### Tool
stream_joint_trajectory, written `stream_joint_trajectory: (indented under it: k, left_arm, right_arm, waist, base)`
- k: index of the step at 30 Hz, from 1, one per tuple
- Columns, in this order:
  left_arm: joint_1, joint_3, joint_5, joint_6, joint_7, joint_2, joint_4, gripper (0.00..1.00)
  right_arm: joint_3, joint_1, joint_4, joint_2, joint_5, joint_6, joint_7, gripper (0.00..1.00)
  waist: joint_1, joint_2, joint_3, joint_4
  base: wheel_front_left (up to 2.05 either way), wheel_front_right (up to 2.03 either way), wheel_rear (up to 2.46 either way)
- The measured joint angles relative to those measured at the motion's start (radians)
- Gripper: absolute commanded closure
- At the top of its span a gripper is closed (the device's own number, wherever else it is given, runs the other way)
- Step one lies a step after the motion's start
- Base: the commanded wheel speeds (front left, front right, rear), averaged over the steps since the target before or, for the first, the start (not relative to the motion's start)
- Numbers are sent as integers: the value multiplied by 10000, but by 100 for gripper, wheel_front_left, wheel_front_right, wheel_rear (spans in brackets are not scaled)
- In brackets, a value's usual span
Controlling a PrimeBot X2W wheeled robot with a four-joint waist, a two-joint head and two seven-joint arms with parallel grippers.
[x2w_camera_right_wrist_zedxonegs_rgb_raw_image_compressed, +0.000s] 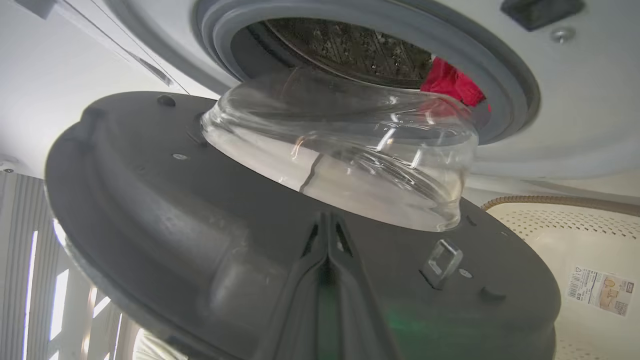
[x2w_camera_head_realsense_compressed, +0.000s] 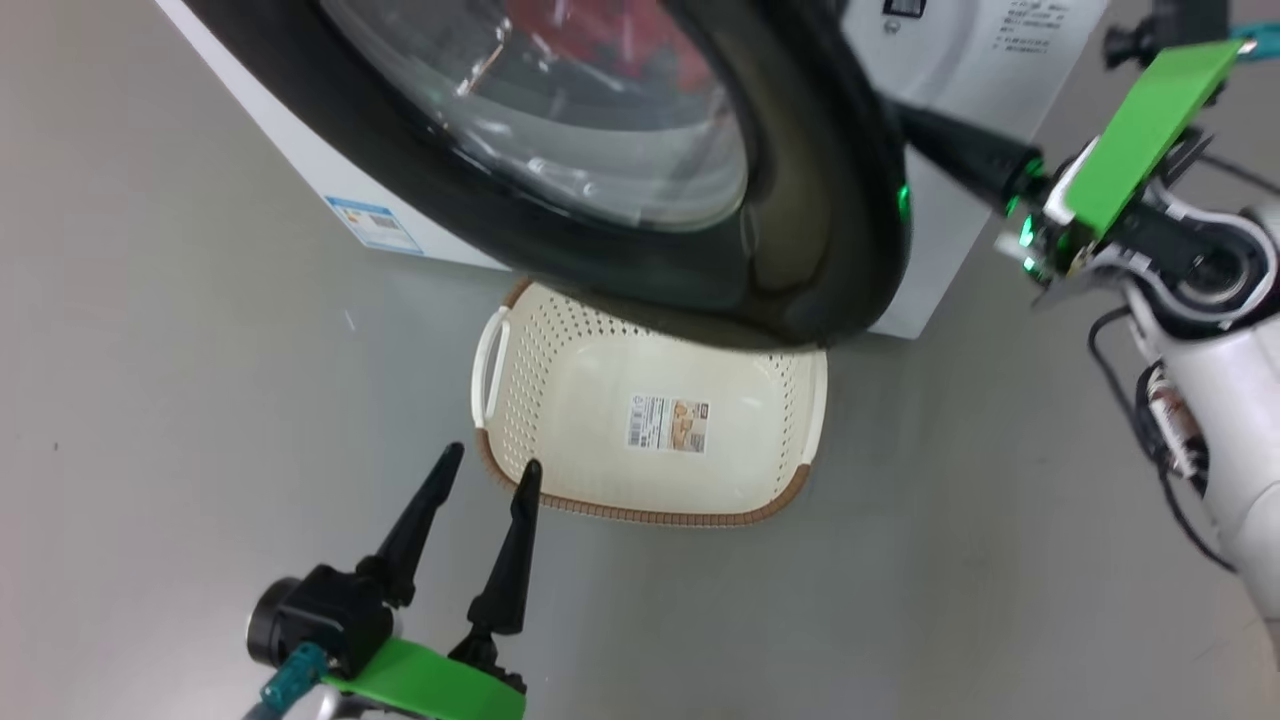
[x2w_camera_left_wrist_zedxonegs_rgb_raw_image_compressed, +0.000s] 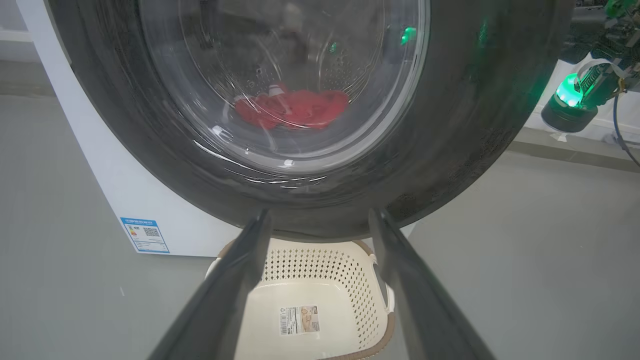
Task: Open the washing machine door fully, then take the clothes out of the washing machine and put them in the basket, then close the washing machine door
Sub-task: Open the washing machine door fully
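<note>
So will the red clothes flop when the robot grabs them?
Probably floppy: the red clothes lie crumpled in a soft heap in the drum. They look thin, so likely light. They might drape and catch on the grey ring coming out.

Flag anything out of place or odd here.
Nothing spilled or damaged. One oddity: the basket sits on the floor by the partly open washing machine door, whose black rim seems to overhang its far end. The clothes lie in the drum.
</note>
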Motion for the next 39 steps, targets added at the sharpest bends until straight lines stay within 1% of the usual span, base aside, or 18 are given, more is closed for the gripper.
stream_joint_trajectory:
  k: [9,17,24,31,32,34,35,39]
  left_arm:
    - [628,81,12,10,2,6,10,0]
    - [1096,153,13,35,2,17,-36,0]
    - [1198,196,84,58,2,25,-119,0]
    - [1297,219,73,104,2,27,-169,0]
    - [1297,228,73,104,2,27,-171,0]
    - [1297,247,73,104,2,27,-173,0]
    - [1297,255,73,102,2,29,-173,0]
    - [1296,316,86,102,2,29,-167,0]
  right_arm:
    - [221,1353,-863,278,-115,0,247,100]
    - [474,2316,-1327,608,-376,0,420,100]
    - [566,2661,-1526,803,-487,0,598,100]
    - [537,2772,-1561,913,-594,0,571,100]
    - [525,2781,-1559,917,-633,0,568,95]
    - [489,2824,-1544,924,-690,2,407,53]
    - [458,2852,-1521,924,-734,2,345,0]
    - [236,3056,-1356,903,-811,2,-71,0]
  waist:
    - [0,0,-758,32]
    - [0,0,-1345,183]
    - [0,0,-1561,327]
    - [0,0,-1576,282]
    - [0,0,-1581,265]
    - [0,0,-1594,225]
    - [-1,-1,-1601,205]
    - [0,0,-1642,118]
  base:
    - [0,0,0]
    - [0,0,0]
    - [0,0,0]
    - [0,0,0]
    - [0,0,0]
    - [0,0,0]
    - [0,0,0]
    - [0,0,0]
